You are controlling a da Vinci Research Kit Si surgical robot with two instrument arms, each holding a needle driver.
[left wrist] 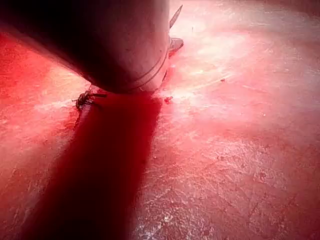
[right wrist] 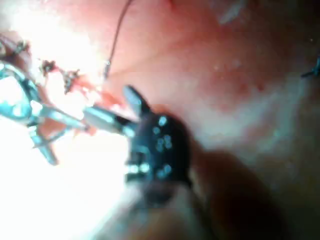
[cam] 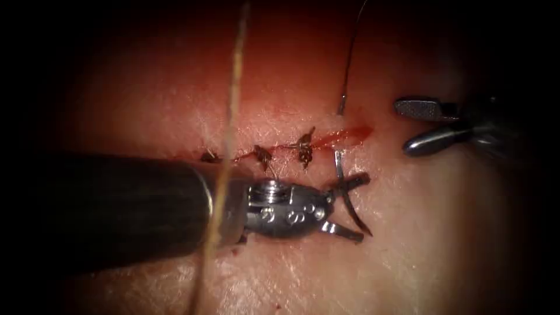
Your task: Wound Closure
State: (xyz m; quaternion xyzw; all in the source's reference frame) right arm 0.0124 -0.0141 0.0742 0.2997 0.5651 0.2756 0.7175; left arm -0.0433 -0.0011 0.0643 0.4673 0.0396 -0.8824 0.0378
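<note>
The needle (cam: 348, 195) runs up-down below the cut (cam: 291, 146), tip toward the tissue's (cam: 408, 245) near edge. The left tool (cam: 344, 204) has its jaws spread, the needle lying between them. The right tool (cam: 417, 125) is open, holding nothing.

Count on inspection: two tools, the left tool (cam: 349, 205) at about 6 o'clock of centre with jaws parted, and the right tool (cam: 421, 126) at about 3 o'clock with jaws parted and holding nothing. One curved needle (cam: 345, 189), lying between the left tool's jaws, its upper end at the tissue (cam: 443, 245) just below the cut (cam: 344, 137). Three dark knots (cam: 304, 146) along the cut. Two strands of thread: one dark (cam: 350, 58) at 12 o'clock, one pale (cam: 232, 105) at 11 o'clock.
</note>
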